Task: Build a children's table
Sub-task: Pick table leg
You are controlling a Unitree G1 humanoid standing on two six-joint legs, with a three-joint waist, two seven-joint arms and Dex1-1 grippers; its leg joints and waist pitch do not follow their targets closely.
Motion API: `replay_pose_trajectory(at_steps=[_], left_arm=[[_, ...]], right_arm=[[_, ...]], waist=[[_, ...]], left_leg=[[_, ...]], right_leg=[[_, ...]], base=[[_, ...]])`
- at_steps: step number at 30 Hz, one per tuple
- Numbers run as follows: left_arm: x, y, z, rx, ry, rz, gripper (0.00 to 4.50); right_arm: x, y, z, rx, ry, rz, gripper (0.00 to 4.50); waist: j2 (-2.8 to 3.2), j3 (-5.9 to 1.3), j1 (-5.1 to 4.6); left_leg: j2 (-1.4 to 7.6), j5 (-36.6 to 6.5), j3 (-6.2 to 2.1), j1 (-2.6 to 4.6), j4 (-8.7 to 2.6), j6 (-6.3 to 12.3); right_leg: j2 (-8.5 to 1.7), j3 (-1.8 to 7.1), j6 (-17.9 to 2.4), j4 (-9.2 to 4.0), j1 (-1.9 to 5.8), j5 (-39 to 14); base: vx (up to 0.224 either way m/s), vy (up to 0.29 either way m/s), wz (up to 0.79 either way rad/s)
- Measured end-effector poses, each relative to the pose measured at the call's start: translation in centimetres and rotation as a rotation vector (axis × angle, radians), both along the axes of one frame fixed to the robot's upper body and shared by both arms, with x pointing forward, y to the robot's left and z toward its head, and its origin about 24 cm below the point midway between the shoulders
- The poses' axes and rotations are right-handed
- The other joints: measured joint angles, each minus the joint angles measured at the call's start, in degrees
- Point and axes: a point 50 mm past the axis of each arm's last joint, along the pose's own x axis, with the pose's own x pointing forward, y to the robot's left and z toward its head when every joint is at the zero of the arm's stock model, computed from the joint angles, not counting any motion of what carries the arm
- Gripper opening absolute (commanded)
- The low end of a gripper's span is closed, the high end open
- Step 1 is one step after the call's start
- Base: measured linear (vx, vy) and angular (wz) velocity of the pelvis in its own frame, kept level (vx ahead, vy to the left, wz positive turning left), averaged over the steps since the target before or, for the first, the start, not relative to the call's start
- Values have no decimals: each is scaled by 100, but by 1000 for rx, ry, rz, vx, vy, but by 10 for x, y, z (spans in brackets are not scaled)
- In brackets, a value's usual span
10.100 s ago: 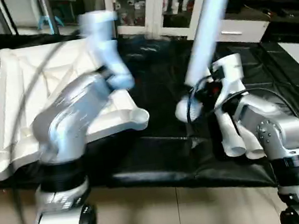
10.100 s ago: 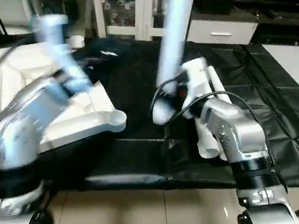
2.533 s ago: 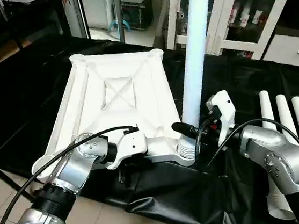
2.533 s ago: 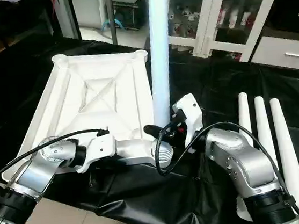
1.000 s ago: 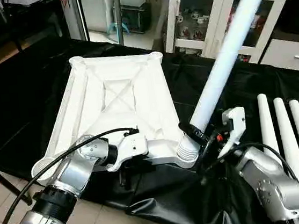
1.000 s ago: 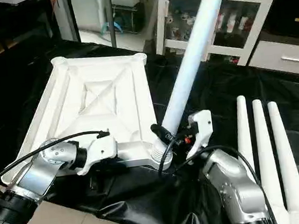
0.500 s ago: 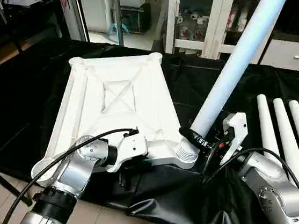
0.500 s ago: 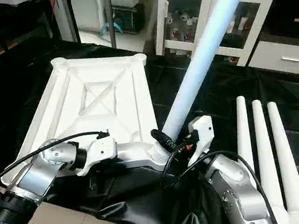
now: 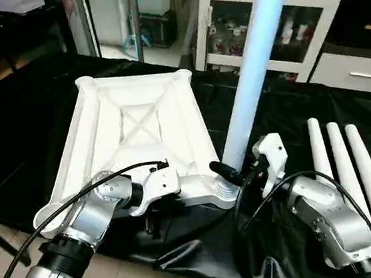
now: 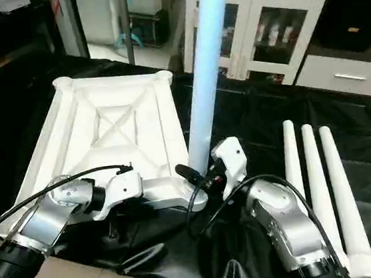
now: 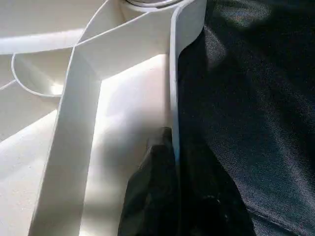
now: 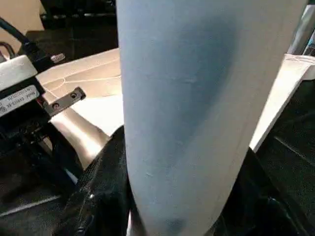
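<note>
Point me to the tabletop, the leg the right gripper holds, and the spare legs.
tabletop point(image 9: 137, 128): left eye view, X-braced underside.
held leg point(image 9: 250, 85): left eye view, mid-shaft.
spare legs point(image 9: 345, 161): left eye view, middle of the three on the black cover.

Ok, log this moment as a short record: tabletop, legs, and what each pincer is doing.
tabletop: white tabletop lies underside up on the black-covered worktable
leg in work: one leg stands nearly upright, its lower end at the near right corner socket
spare legs: three legs lie side by side on the cover, right of the tabletop
left pincer: shut on the tabletop's near edge wall
right pincer: closed around the standing leg near its base
</note>
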Motion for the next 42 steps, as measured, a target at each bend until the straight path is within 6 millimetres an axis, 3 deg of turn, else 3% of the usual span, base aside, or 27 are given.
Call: replay_pose_trajectory(at_steps=[10,33,36,40,41,42], left_arm=[[-1,2,-2,10,1,16,0],[0,0,-4,5,-11,42,0],[7,-6,-2,2,-29,103,0],[21,-29,0,-30,-39,232,0],[25,-35,1,-35,-40,263,0],[28,-42,2,-37,-38,286,0]], right_arm=[[2,2,-5,8,24,-13,183],[7,5,-9,33,0,-106,183],[19,10,-6,12,-13,-205,183],[43,15,-2,-24,-15,-438,183],[49,16,-1,-31,-17,-491,183],[53,16,1,-33,-18,-545,183]], waist=[[-33,0,-49],[16,28,-121],[7,64,-210],[54,176,-320],[51,204,-287],[-14,207,-271]], left_leg=[[-8,-1,-10,10,-1,1],[-71,-16,-67,31,-96,25],[-86,-16,-75,33,-106,25],[-90,-16,-110,-1,-133,24],[-93,-16,-55,-42,-189,24],[-99,-15,31,-46,-226,23]], right_leg=[[-2,1,21,-28,5,-14],[-10,-2,68,-213,40,-131],[-18,-4,70,-227,36,-146],[-35,-84,75,-258,65,-211],[-62,-97,15,-100,54,-310],[-106,-34,-100,119,46,-483]], base=[[0,0,0],[0,0,0],[0,0,0],[-41,15,-1],[-89,-15,15],[-89,-15,15]])
